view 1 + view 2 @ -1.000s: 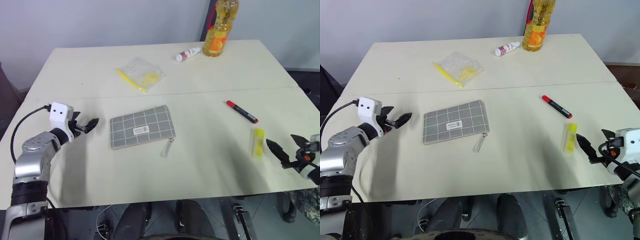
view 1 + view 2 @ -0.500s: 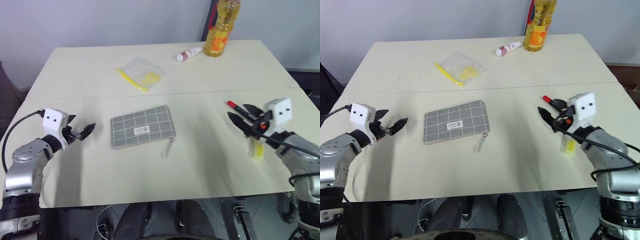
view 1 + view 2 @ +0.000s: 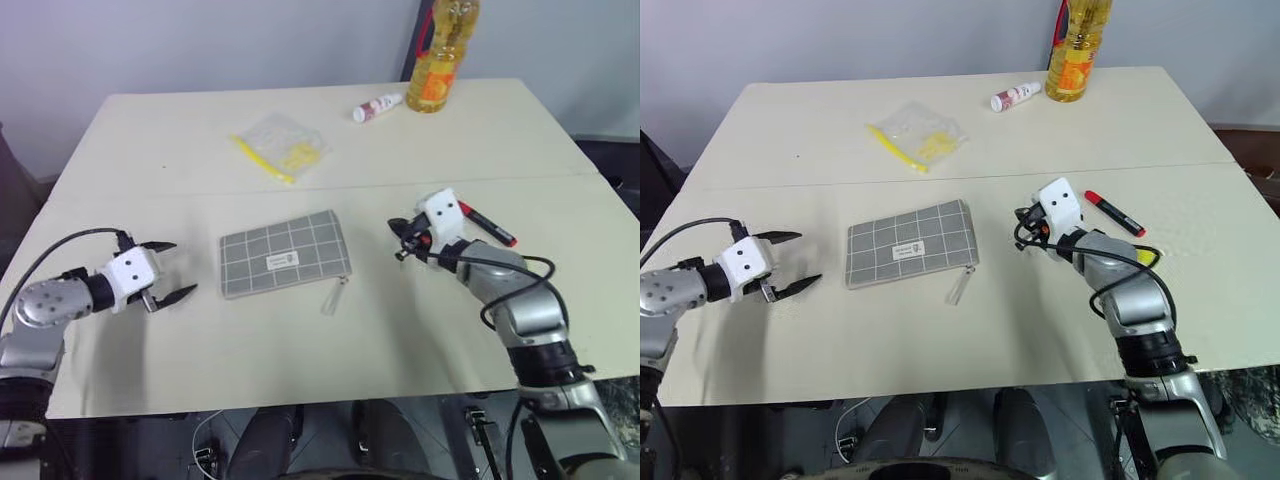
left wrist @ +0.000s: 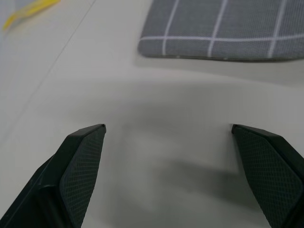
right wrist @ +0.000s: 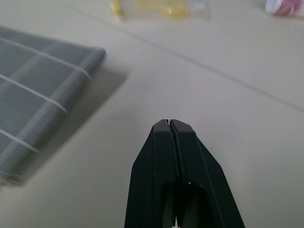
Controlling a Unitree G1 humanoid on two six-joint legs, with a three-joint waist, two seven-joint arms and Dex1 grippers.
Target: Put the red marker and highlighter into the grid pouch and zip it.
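Lying flat mid-table, soft pouch [image 3: 285,253] needing a pinch at its pull [image 3: 334,294], marker [image 3: 487,224] at three o'clock, left tool [image 3: 166,270] gaping at nine, right tool [image 3: 402,240] clenched empty.

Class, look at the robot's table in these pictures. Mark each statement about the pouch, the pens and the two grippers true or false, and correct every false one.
1. The grid pouch lies flat on the table between the two grippers. True.
2. The right gripper is shut on the red marker. False: it is shut on nothing; the marker lies on the table beside that arm.
3. The left gripper is open. True.
4. The clear plastic bag rests on top of the grid pouch. False: it lies apart, farther back on the table.
5. The oil bottle stands upright at the far edge. True.
6. The left gripper touches the pouch. False: bare table separates them.
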